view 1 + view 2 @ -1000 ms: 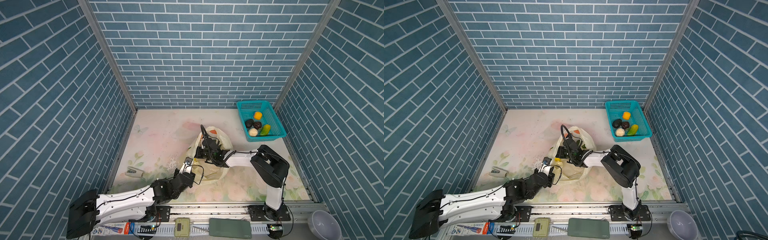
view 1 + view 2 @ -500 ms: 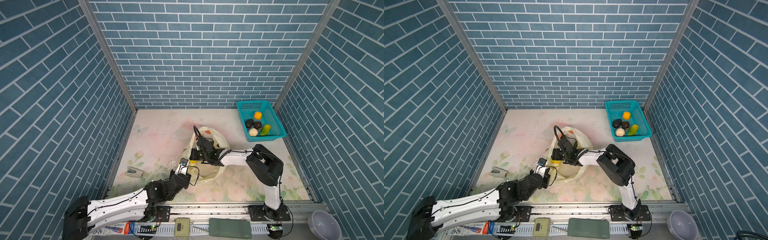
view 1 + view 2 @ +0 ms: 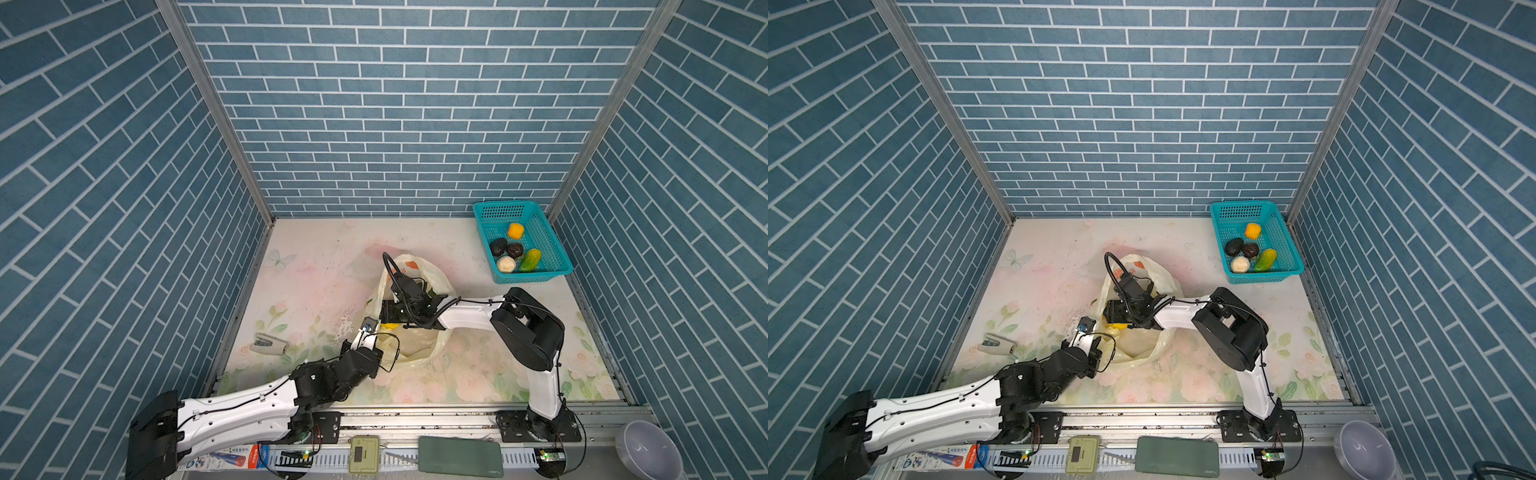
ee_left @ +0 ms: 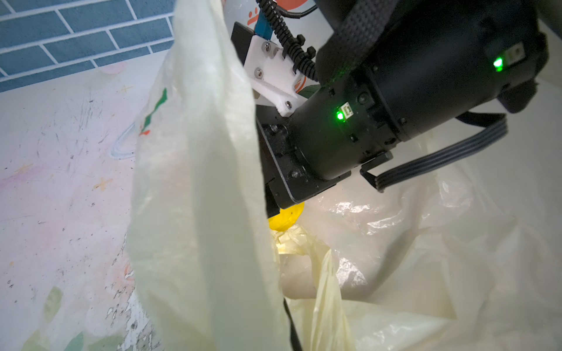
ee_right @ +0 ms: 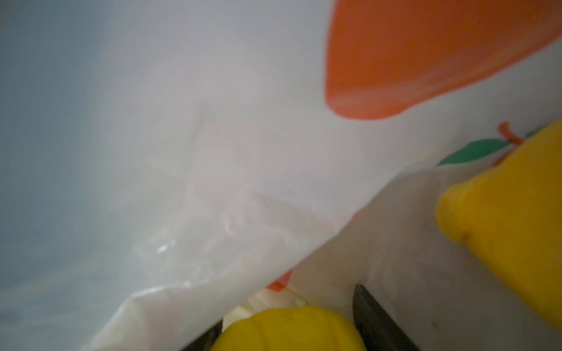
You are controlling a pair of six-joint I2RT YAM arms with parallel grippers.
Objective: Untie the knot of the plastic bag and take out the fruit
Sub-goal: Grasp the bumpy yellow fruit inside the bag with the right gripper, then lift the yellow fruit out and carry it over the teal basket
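Left hand [image 3: 374, 330] clamped; right hand [image 3: 385, 313] (reaching leftward) parted.

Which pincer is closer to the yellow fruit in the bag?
Right. The right pincer straddles the yellow fruit inside the plastic bag; the left pincer grips its rim nearby.

Both arms sit on black plates [image 3: 511, 424] bolted to the rail [image 3: 415, 415]. The left arm [image 3: 237, 411] and right arm [image 3: 540, 386] have white shells on the long links, rounded black joint housings, and thin black cables clipped along the white.

Farthest from the rail, the right arm's wrist motor [image 4: 410, 91] is a black cylinder with two green lights. It carries a white bracket [image 4: 273, 76] with silver screws, a ribbed black cable [image 4: 286, 33] and a flat grey ribbon [image 4: 441, 158]. The right gripper [image 5: 289, 322] has dark, blade-like fingers [image 5: 380, 319].
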